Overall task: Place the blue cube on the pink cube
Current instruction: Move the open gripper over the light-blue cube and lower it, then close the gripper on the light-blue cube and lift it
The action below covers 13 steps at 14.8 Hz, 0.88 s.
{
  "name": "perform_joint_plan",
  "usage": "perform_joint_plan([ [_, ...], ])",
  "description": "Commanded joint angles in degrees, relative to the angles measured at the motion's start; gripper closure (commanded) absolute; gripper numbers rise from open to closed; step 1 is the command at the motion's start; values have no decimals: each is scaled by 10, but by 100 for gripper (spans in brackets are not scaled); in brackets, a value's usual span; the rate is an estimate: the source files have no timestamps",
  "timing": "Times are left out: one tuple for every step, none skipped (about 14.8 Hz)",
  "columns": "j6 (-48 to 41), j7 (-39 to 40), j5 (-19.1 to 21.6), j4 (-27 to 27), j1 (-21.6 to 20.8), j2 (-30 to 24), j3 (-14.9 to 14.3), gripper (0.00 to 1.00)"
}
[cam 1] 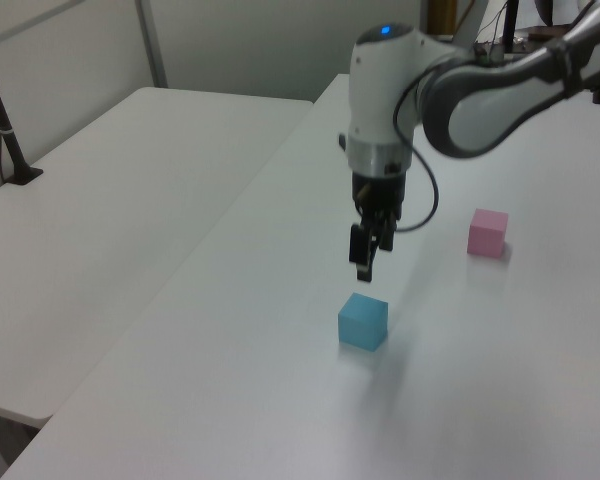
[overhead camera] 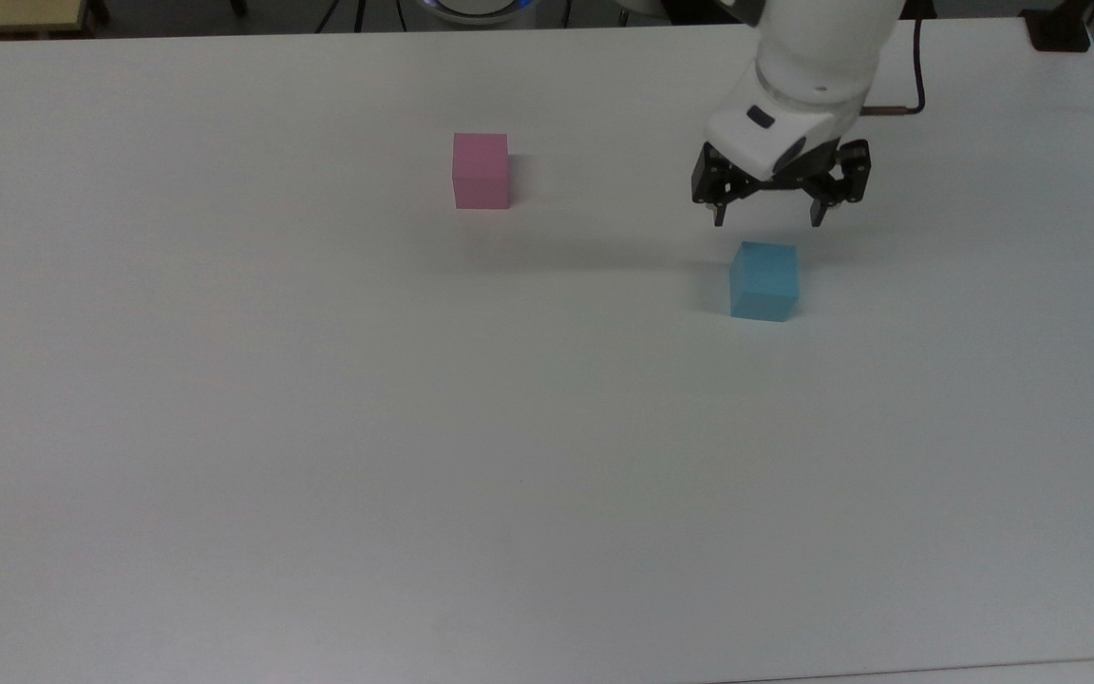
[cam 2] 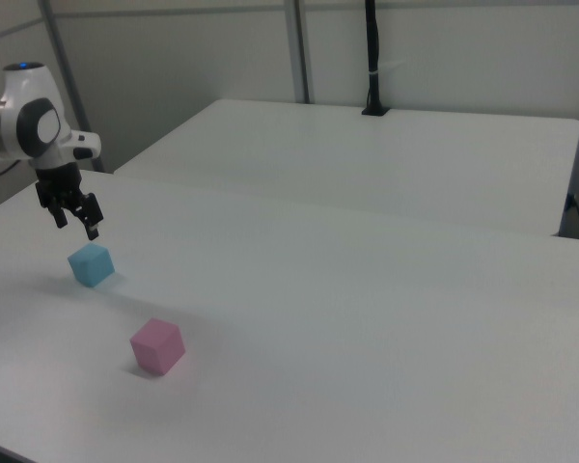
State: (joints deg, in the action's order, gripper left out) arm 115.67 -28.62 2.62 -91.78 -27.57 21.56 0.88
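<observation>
Blue cube (overhead camera: 763,281) on table, open pincer (overhead camera: 767,218) above (not touching)

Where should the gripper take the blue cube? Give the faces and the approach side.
Come straight down from above and close on two opposite vertical faces of the blue cube. It sits flat on the table, apart from the pink cube, sides unobstructed. The gripper hovers open just above it.
</observation>
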Motion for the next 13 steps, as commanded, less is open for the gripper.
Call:
perform_joint_plan([
  [24, -18, -10, 4, -15, 26, -8, 0],
  [28, -24, -11, 4, -15, 35, -8, 0],
  [32, -27, -13, 4, -15, 39, -8, 0],
  [38, -28, -15, 3, -15, 42, -8, 0],
  [45, -28, -15, 3, -14, 47, -8, 0],
  [53, -29, -15, 3, -14, 53, -8, 0],
  [60, -35, -16, 3, -15, 57, -8, 0],
  [65, -42, -20, 3, -15, 59, -8, 0],
  [66, -45, -24, 3, -15, 61, -7, 0],
  [66, -50, -24, 4, -15, 65, -7, 0],
  [66, -51, -25, 4, -17, 67, -7, 0],
  [66, -51, -26, 4, -19, 70, -7, 0],
  [66, -51, -31, 3, -19, 73, -7, 0],
])
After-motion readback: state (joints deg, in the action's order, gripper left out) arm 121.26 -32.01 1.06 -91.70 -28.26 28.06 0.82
